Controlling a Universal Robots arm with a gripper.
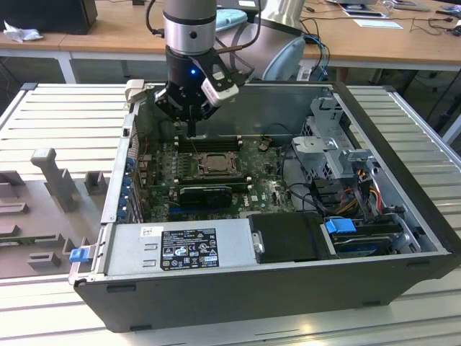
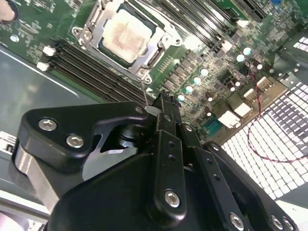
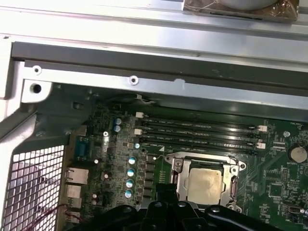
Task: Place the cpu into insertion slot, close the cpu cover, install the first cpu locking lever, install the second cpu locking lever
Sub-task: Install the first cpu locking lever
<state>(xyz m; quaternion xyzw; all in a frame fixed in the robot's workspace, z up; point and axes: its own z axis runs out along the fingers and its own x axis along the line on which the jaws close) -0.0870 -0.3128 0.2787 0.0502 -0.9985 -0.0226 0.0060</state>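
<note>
In the exterior view the pincer (image 1: pixel 193 124) hangs in the upper middle of the frame, inside the open computer case (image 1: pixel 403 238), over the green board (image 1: pixel 259 180). The second wrist view shows more: the pincer is together, clamped on a thin locking lever (image 2: pixel 144 91) at the corner of the cpu cover (image 2: pixel 161 43). The cpu (image 2: pixel 126 36) lies inside the closed cover's window. Long memory slots (image 2: pixel 91 67) run just beside. The case stands on a slatted bench (image 1: pixel 65 115).

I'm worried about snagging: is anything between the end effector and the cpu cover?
Nothing visible blocks it. The end effector hangs over the memory slots beside the cpu cover, which lies over the cpu; a thin metal lever stands by its tip.
</note>
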